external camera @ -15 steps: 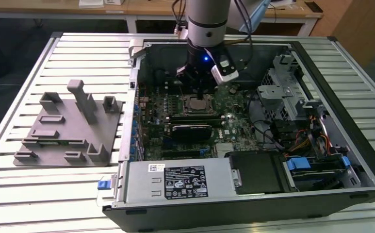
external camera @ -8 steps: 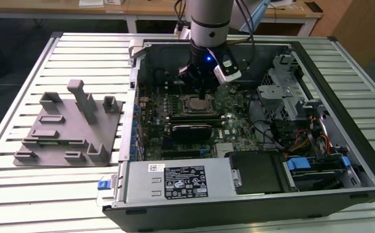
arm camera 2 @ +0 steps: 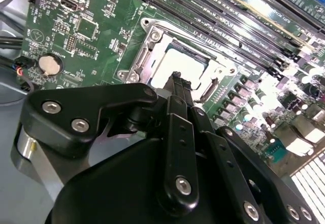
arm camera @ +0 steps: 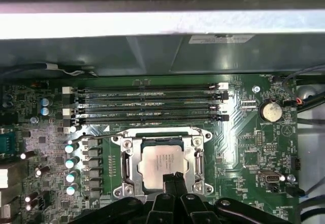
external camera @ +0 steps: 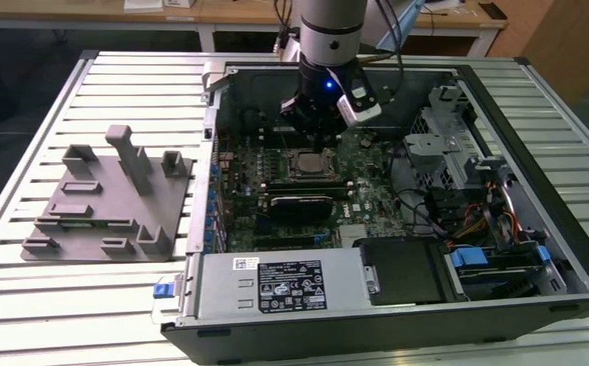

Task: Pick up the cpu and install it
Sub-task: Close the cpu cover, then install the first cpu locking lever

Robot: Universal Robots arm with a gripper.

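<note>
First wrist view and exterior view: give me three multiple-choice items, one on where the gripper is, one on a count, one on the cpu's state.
1. Where is the gripper?
A. Over the grey plate
B. Over the socket inside the case
C. Over the drive bay

2. How many long memory slots lie beside the socket?
A. Two
B. Four
C. Six

3. How is the cpu?
A. Lying flat in the socket
B. Held tilted in the gripper
C. Standing on the grey plate

Answers:
1 B: the exterior view shows the gripper hanging above the socket, within the open case.
2 B: the first wrist view shows four parallel slots.
3 A: the cpu sits level inside the socket's metal frame, and the shut gripper holds nothing.
</note>
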